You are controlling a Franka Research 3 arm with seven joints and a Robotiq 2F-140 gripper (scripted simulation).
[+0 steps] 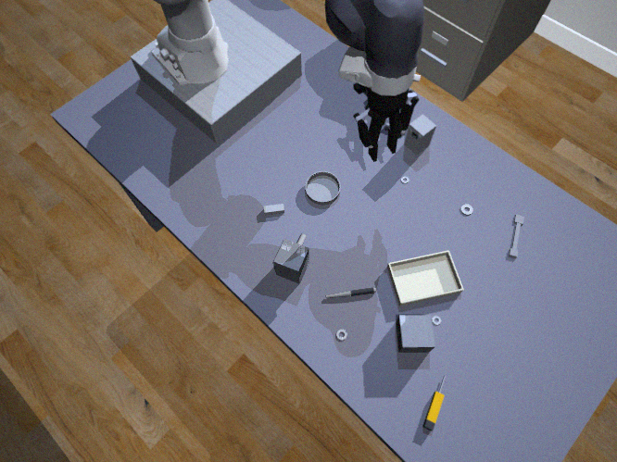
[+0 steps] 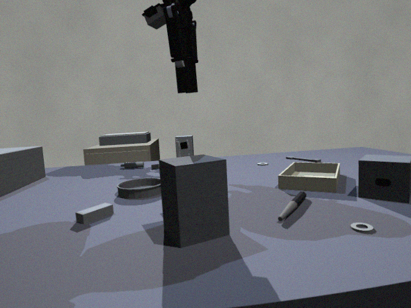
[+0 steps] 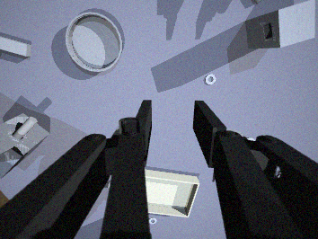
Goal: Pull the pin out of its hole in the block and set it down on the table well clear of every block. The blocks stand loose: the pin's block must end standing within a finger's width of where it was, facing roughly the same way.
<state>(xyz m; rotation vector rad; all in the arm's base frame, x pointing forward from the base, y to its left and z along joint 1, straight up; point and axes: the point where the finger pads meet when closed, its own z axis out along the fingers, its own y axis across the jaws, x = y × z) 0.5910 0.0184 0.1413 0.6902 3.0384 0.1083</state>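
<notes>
The pin point(image 1: 300, 240) is a short pale grey peg that sticks out sideways from the far side of a small grey block point(image 1: 291, 259) near the mat's left front edge. In the wrist view the pin point(image 3: 24, 127) and its block point(image 3: 22, 140) show at the left edge. In the exterior view this block point(image 2: 194, 199) stands in the foreground and the pin is hidden. My gripper point(image 1: 381, 148) hangs high above the mat at the far side, away from the pin. Its fingers stand apart with nothing between them; it also shows high in the exterior view point(image 2: 186, 87).
A second block with a square hole point(image 1: 420, 132) stands just right of the gripper. A third block point(image 1: 415, 331) sits by a cream tray point(image 1: 425, 277). A round dish point(image 1: 322, 187), a small bar point(image 1: 273, 207), a marker point(image 1: 351, 293), a yellow screwdriver point(image 1: 434, 408) and washers lie around.
</notes>
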